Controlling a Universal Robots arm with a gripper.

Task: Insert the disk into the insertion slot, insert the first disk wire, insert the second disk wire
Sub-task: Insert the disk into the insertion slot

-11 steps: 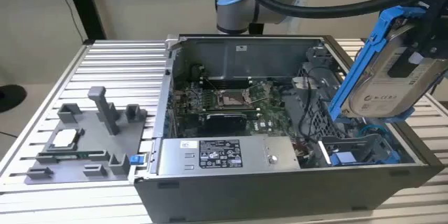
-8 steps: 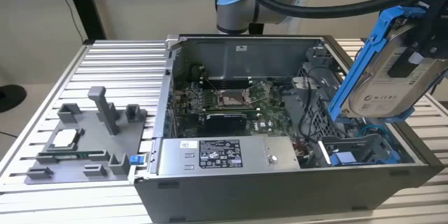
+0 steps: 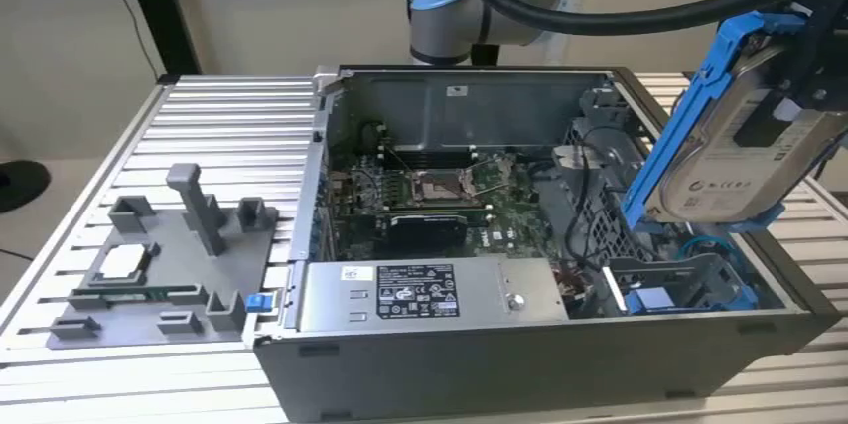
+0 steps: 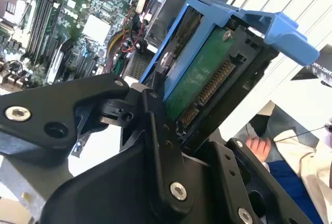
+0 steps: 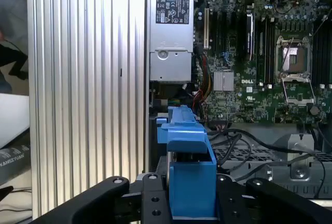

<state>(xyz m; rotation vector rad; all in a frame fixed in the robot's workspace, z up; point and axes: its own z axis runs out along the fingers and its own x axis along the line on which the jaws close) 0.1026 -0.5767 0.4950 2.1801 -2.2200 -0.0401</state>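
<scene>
In the exterior view the disk, silver-grey with a white label in a blue frame, hangs tilted above the right front of the open computer case. My gripper is shut on its upper right edge. Below the disk lies the insertion slot, a grey perforated bay with blue parts. The second wrist view has the disk's green circuit board beside my gripper's fingers. In the first wrist view the blue frame stands inside my gripper. Black cables lie by the bay; I cannot tell which are the disk wires.
A grey labelled power-supply box sits at the case's front, with the motherboard behind it. A grey fixture tray rests on the ribbed aluminium table at the exterior view's left. A person's hand is beyond the table.
</scene>
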